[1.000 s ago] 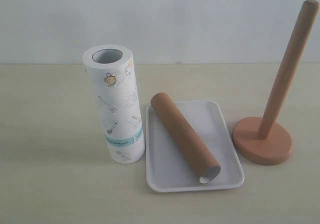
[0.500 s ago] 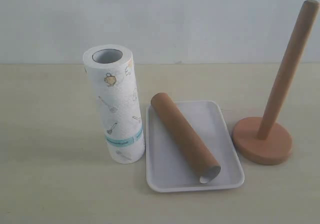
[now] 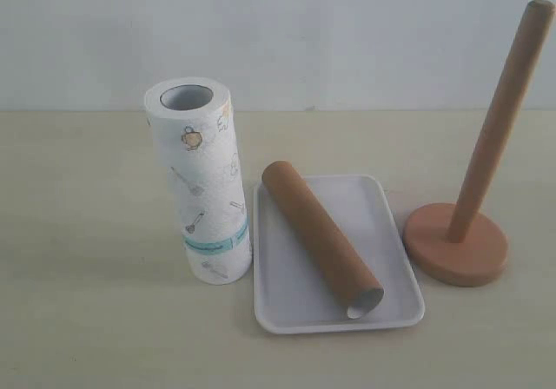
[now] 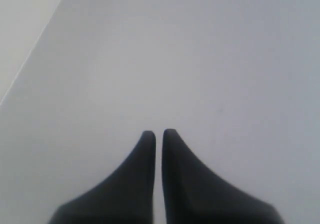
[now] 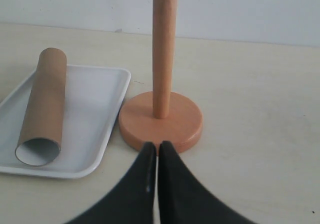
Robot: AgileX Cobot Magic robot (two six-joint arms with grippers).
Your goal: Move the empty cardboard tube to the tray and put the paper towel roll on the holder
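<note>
Since the empty cardboard tube already lies slantwise in the tray, its open end toward the near rim, what remains is the paper towel roll. It stands upright on the bench, long axis vertical and hollow core facing up, with its foot just beside the tray's left rim. The tray sits between it and the holder, which stands on the right, its dowel bare.

The coming move turns on that layout: the roll is on the left arm's side, so the left arm is probably the better placed to take it. The roll must then cross over the tray and tube, with its core kept in line with the dowel before it is lowered.

Neither arm shows in the exterior view. The left tool has its tips pressed together on nothing, and its camera sees only a plain pale surface, so I cannot tell how it lies from the roll. The right tool is likewise pinched closed and empty, pointing at the holder's round base from close by.
</note>
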